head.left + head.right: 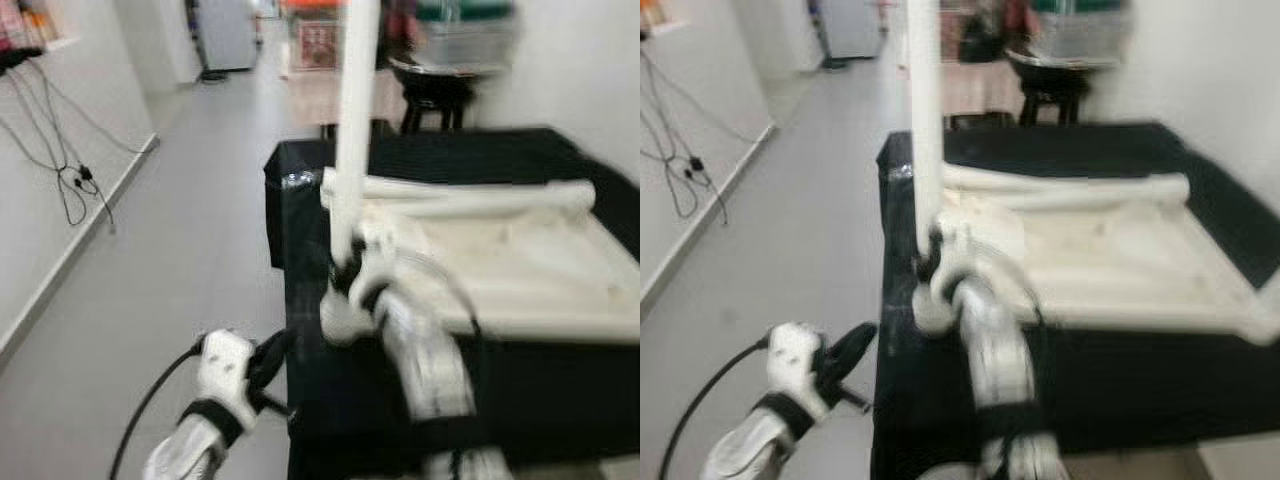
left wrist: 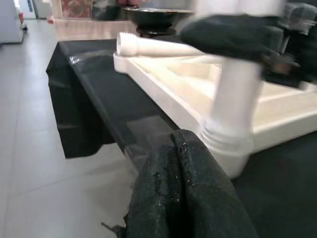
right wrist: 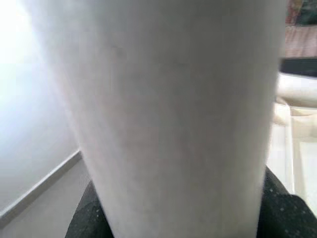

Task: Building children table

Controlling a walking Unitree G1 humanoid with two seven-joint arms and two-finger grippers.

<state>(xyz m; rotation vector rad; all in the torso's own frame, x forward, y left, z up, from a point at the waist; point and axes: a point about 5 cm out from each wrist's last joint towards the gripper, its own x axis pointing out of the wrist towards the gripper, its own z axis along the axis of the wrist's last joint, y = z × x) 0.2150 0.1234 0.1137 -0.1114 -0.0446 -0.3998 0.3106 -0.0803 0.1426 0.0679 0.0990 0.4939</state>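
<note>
I'm holding a white leg (image 1: 355,110) upright with my right gripper (image 1: 348,268) clamped round it, seating it in the corner socket of the upside-down tabletop (image 1: 520,262). Left gripper (image 1: 268,360) is hanging off the edge, fingers look closed. Next it probably needs twisting home, kept straight.
</note>
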